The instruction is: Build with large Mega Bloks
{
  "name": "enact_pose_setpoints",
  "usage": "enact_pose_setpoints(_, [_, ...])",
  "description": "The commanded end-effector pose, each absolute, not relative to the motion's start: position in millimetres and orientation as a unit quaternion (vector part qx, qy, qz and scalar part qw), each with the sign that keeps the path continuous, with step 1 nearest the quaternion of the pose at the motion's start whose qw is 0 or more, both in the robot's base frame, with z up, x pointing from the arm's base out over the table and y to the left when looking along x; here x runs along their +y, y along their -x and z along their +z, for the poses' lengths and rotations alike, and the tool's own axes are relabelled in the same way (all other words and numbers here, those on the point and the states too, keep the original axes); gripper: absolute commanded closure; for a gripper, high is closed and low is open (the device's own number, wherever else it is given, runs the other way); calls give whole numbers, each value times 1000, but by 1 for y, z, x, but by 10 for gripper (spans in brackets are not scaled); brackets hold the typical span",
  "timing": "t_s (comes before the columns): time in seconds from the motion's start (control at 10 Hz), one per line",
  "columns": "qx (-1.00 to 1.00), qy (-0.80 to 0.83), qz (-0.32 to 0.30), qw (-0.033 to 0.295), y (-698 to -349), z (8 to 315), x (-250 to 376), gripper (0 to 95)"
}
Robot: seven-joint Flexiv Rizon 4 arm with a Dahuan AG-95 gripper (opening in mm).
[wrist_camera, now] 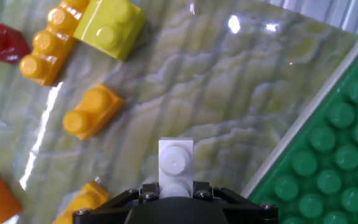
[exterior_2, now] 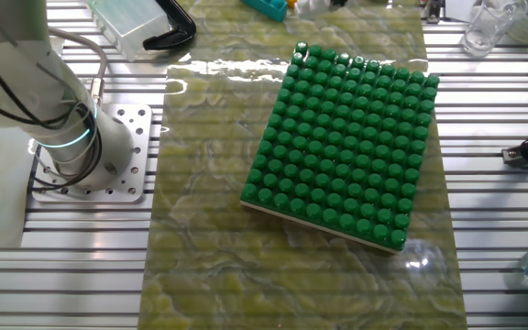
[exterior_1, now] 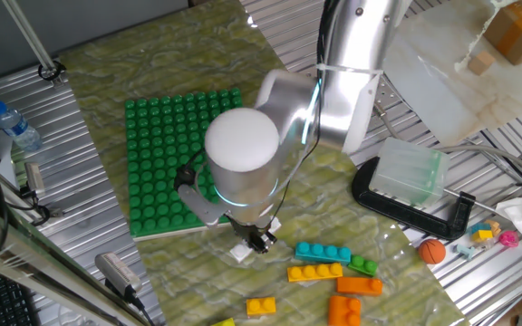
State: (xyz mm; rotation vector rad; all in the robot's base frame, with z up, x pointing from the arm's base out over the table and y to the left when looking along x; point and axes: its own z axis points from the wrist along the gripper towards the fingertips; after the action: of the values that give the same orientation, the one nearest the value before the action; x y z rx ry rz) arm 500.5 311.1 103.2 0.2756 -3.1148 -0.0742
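My gripper (wrist_camera: 175,188) is shut on a white Mega Blok (wrist_camera: 176,160), studs facing the camera, well above the marbled mat next to the front edge of the green baseplate (wrist_camera: 334,149). In one fixed view the gripper (exterior_1: 259,238) and white brick (exterior_1: 242,253) sit below the arm's round wrist. Loose bricks lie to the right: cyan (exterior_1: 323,252), yellow (exterior_1: 314,272), green (exterior_1: 363,265), orange (exterior_1: 359,285) and another yellow (exterior_1: 261,306). The hand view shows a small yellow-orange brick (wrist_camera: 92,111) and a lime brick (wrist_camera: 112,25).
The baseplate (exterior_2: 346,147) has no bricks on it. A small orange ball (exterior_1: 432,251) and small toys lie at the right. A black clamp holding a clear box (exterior_1: 408,174) stands right of the arm. A water bottle (exterior_1: 14,127) lies at the left.
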Motion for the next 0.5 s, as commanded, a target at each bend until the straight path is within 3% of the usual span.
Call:
enact_pose_setpoints(0.1, [-1000, 2, 17, -4, -500, 103, 310, 950])
enact_pose_setpoints(0.5, [-1000, 14, 15, -5, -507, 112, 270, 950])
